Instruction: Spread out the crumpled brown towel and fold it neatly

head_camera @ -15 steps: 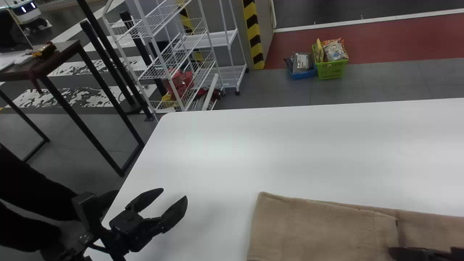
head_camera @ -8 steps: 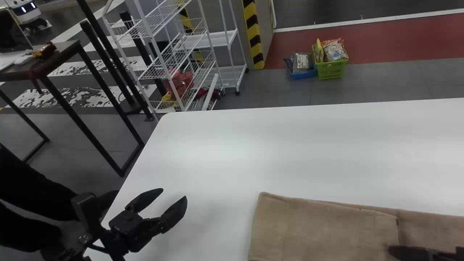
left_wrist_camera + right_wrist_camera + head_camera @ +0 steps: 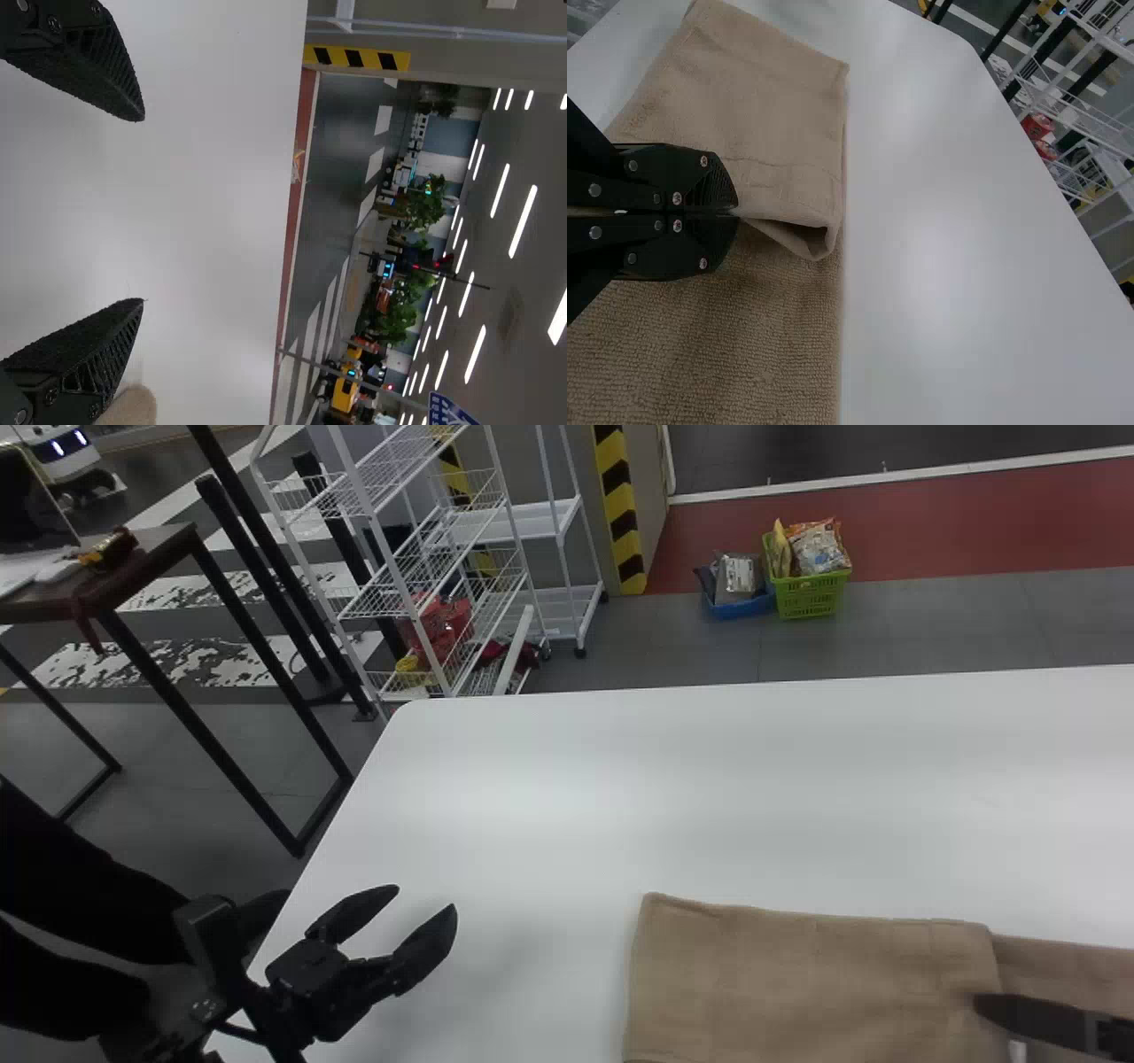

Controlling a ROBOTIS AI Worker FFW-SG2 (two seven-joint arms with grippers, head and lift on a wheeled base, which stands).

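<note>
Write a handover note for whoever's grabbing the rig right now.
Left gripper: open, above the table, to the towel's left.
Right gripper: shut on the flap's edge.
Brown towel: on the table, toward the robot.
Done: towel laid out, left end folded over toward the right.
To do: probably settle and release the flap, then fold the rest.

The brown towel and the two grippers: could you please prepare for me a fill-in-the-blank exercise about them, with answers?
The table under the towel is ____ in colour. In the head view, the towel lies to the ____ of the left gripper. The two fingers of the left gripper are ____, with nothing between them. The right gripper pinches the edge of the towel's ____ layer.

Missing words: white; right; open; upper.
</note>
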